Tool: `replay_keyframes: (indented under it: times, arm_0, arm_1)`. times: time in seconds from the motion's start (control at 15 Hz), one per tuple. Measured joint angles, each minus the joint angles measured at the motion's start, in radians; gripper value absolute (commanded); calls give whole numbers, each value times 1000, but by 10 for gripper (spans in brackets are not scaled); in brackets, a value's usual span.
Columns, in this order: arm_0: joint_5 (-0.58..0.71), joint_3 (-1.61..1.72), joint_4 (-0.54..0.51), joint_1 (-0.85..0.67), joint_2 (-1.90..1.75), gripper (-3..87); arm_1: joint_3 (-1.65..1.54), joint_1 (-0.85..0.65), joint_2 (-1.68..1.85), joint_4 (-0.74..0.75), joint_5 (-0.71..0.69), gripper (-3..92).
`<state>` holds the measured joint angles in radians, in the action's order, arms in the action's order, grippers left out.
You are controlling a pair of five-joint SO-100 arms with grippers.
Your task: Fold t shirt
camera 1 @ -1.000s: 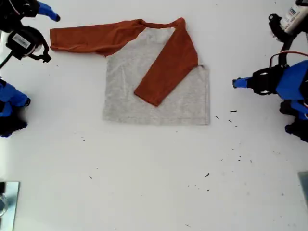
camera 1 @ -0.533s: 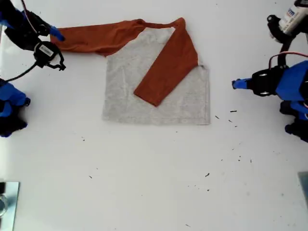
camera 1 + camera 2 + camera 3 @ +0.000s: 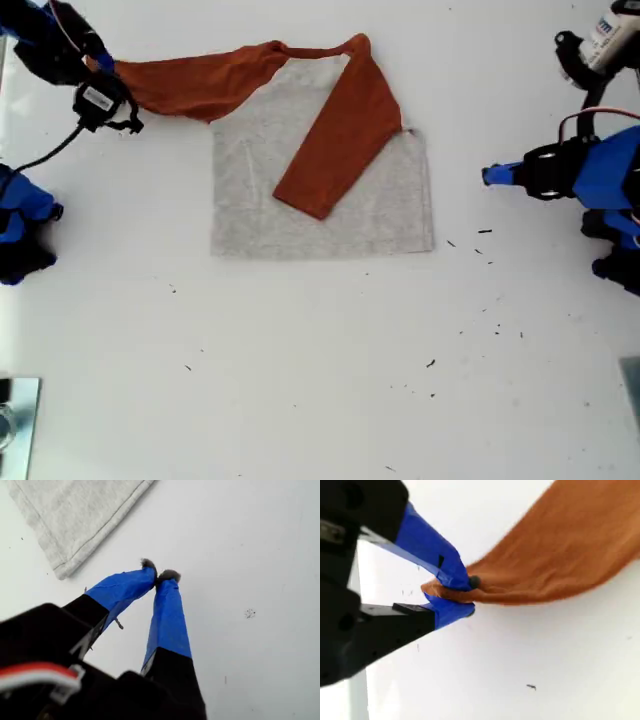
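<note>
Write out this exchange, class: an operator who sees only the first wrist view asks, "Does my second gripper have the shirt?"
Observer: Yes. The second gripper has its fingers shut on the end of one orange sleeve.
Operator: Where is the other sleeve?
Observer: The other sleeve lies folded diagonally across the grey front of the shirt.
Operator: And my first gripper, seen from outside?
Observer: It sits at the exterior view's right, off the shirt's edge and not touching it.
</note>
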<state>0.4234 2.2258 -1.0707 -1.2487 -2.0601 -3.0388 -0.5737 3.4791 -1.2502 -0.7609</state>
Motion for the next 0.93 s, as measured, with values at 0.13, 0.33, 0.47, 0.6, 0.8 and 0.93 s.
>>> replay_keyframes:
  times: [0.13, 0.33, 0.47, 0.6, 0.8, 0.93]
  arm_0:
    - [-75, -115, -8, 236, -49, -3]
    - [-118, -474, 37, 712, 181, 386]
    - [17, -865, 40, 942, 474, 180]
    - [75, -1022, 25, 951, 492, 167]
    - [77, -765, 28, 884, 244, 109]
    - [57, -327, 156, 785, -95, 46]
  arm_1:
    - [0, 0, 0, 0, 0, 34]
    - [0, 0, 0, 0, 0, 34]
    - [-2, 0, 0, 0, 0, 34]
    - [-3, 0, 0, 0, 3, 34]
    - [-3, 2, 0, -3, 11, 34]
    - [-3, 0, 0, -3, 11, 34]
